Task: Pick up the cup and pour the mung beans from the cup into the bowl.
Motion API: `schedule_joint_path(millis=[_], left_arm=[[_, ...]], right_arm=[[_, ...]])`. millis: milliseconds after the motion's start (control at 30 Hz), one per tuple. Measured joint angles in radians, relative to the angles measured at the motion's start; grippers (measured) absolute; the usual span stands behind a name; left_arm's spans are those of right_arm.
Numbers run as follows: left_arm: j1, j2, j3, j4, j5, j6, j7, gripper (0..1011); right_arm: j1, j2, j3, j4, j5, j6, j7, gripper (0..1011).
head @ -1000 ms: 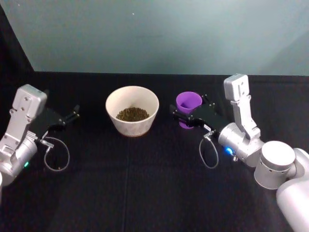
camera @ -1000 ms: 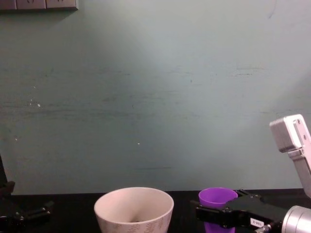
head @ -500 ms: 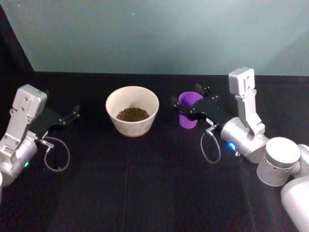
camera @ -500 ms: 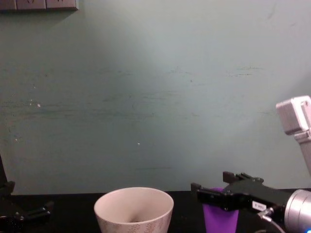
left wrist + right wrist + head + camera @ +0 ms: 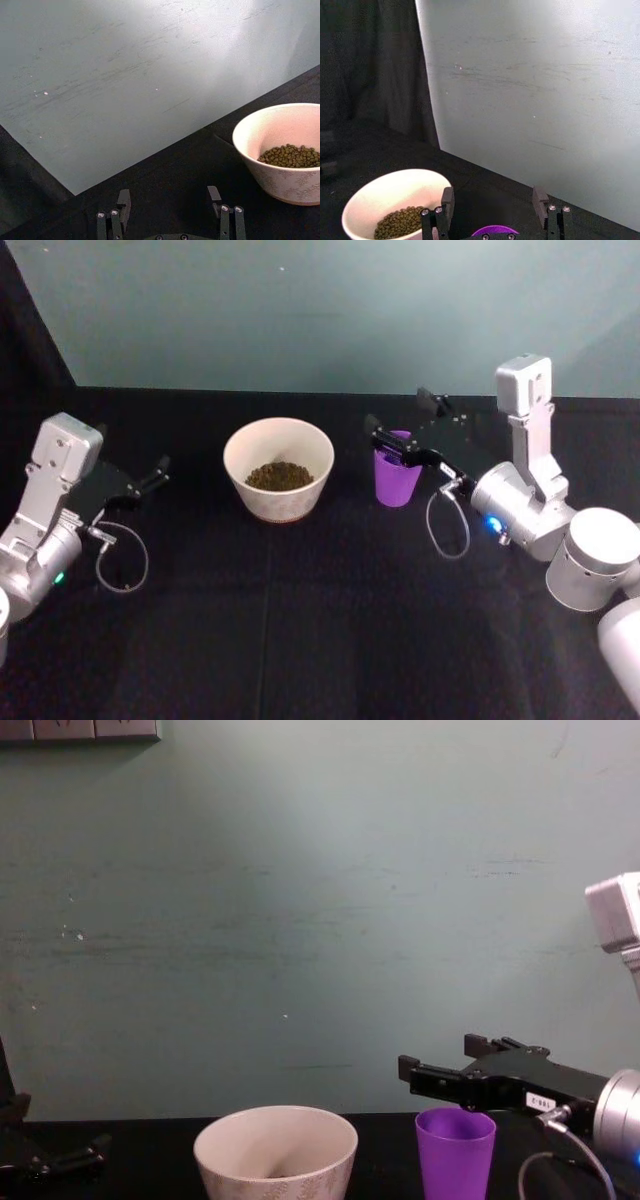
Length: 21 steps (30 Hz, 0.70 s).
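Note:
The purple cup [image 5: 396, 478] stands upright on the black table, just right of the cream bowl [image 5: 278, 468]. Mung beans [image 5: 279, 476] lie in the bowl's bottom. My right gripper [image 5: 400, 418] hovers open above the cup, its fingers astride the space over the rim and touching nothing. From the chest the same right gripper [image 5: 440, 1060] hangs a little above the cup [image 5: 455, 1152], beside the bowl [image 5: 275, 1152]. The right wrist view has the cup's rim [image 5: 494, 231] between and below the spread fingers [image 5: 447, 199]. My left gripper [image 5: 150, 480] rests open at the far left.
A pale green wall [image 5: 320, 310] closes off the table's far edge. Loose cable loops hang by each wrist, one near the right gripper [image 5: 445, 530]. Black tabletop [image 5: 300, 620] stretches in front of the bowl and cup.
My right gripper has risen from around the cup's body to above its rim, and the arm has drawn up. The cup stays standing on the table. The left arm holds still.

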Motion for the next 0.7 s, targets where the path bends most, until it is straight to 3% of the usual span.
schedule_joint_path(millis=[233,700], left_arm=[[0.000,0.000,0.000,0.000,0.000,0.000,0.000,1000],[0.000,0.000,0.000,0.000,0.000,0.000,0.000,1000]], right_arm=[[0.005,0.006,0.010,-0.001,0.006,0.003,-0.021,1003],[-0.011,0.021,0.089,0.007,0.003,0.017,-0.108,1003]])
